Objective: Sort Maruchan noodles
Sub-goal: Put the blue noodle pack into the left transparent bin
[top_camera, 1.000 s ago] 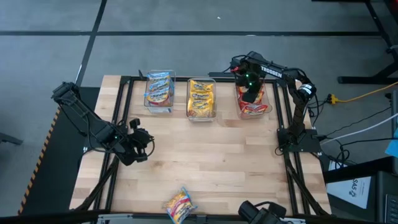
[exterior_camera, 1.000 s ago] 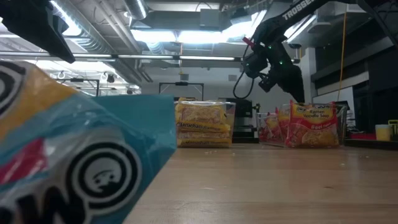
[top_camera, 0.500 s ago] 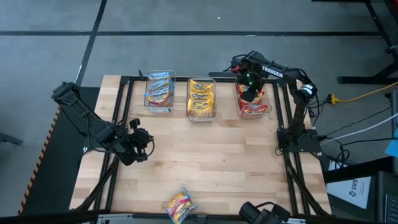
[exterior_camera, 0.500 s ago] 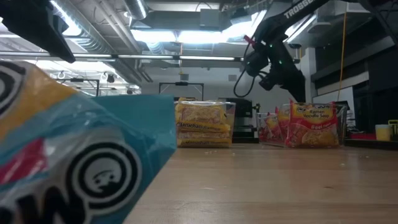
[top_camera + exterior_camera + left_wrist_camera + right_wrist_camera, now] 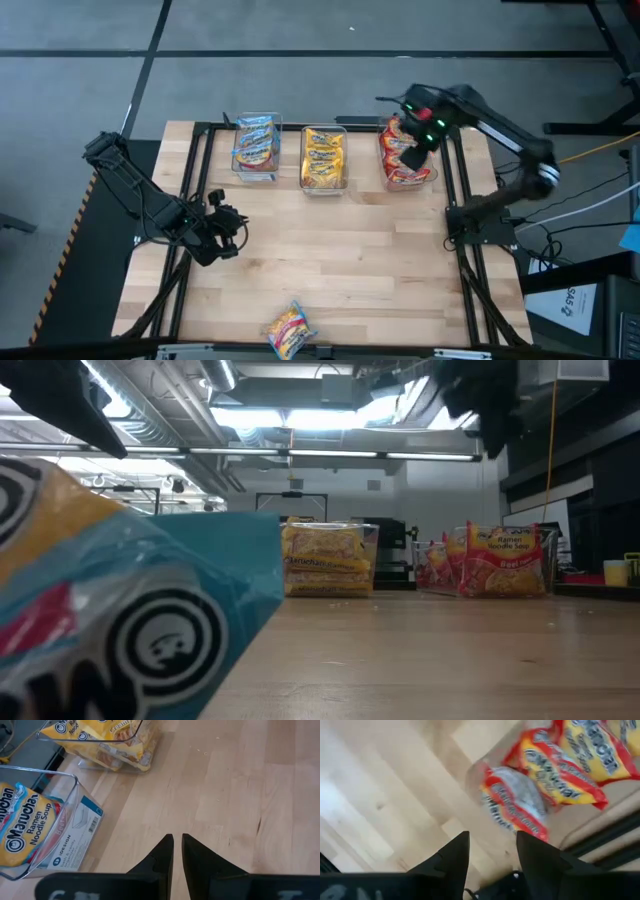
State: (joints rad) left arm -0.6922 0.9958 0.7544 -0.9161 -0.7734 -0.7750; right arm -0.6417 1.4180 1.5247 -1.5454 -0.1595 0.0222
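**Inspector:** Right gripper (image 5: 492, 851) first. Its fingers stand spread, nothing between them, above the bin holding the red-trimmed packets (image 5: 403, 160) at the table's far right.

**Clerk:** And the left?

**Inspector:** Left gripper (image 5: 176, 851) waits near the table's left edge, fingers drawn narrow with a slim gap, empty.

**Clerk:** Where do the noodles lie?

**Inspector:** Sorted by colour along the far edge: blue-trimmed packets (image 5: 256, 146) in one clear bin, yellow packets (image 5: 323, 158) in the middle bin, red beside them. One loose packet (image 5: 289, 329) lies alone at the near edge, well apart from both arms.

**Clerk:** How will it handle?

**Inspector:** In my judgement, light, with a slick crinkling wrapper over a brittle noodle block. A hard squeeze may crack the block. Best taken across a flat edge of the block, or by the crimped seam, which could slip.
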